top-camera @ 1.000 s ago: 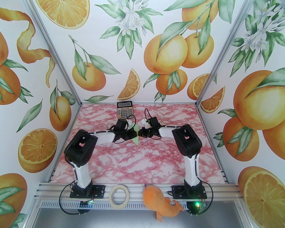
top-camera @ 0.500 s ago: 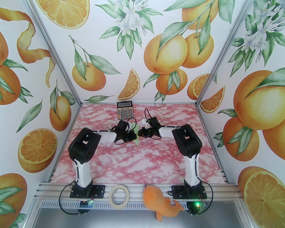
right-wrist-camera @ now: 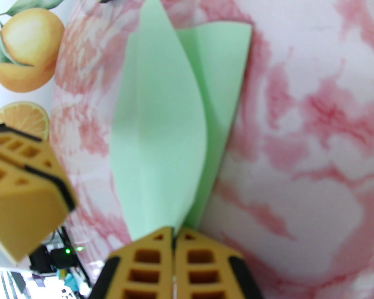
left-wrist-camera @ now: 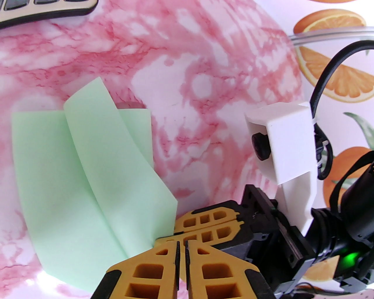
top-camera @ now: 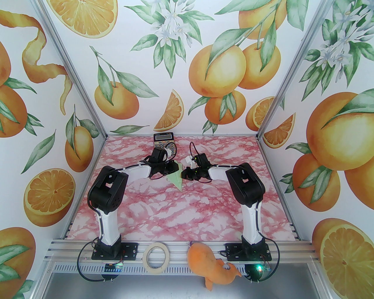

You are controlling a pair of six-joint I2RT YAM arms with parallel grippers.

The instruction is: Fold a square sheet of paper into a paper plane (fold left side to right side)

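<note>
The pale green sheet of paper [top-camera: 176, 178], folded into a pointed dart shape with raised flaps, lies mid-table [left-wrist-camera: 87, 175] [right-wrist-camera: 163, 122]. My right gripper [top-camera: 183, 174] is shut on its narrow tip, and the paper comes out from between the fingertips [right-wrist-camera: 173, 233]. In the left wrist view the right fingers [left-wrist-camera: 210, 224] pinch the paper's near corner. My left gripper [top-camera: 176, 165] sits just beyond the paper, its jaws a narrow slit apart with nothing between them [left-wrist-camera: 181, 251]. In the right wrist view the left fingers [right-wrist-camera: 29, 175] are beside the paper, apart from it.
A black-and-tan calculator [top-camera: 163, 137] lies at the far edge, right behind the left wrist [left-wrist-camera: 43, 11]. A roll of beige tape [top-camera: 157, 258] and an orange plush toy [top-camera: 211, 267] rest on the near rail between the arm bases.
My left gripper has let its jaws part slightly and pulled back toward the calculator. More of the paper now shows, spread to the left. The right arm has stayed still.
</note>
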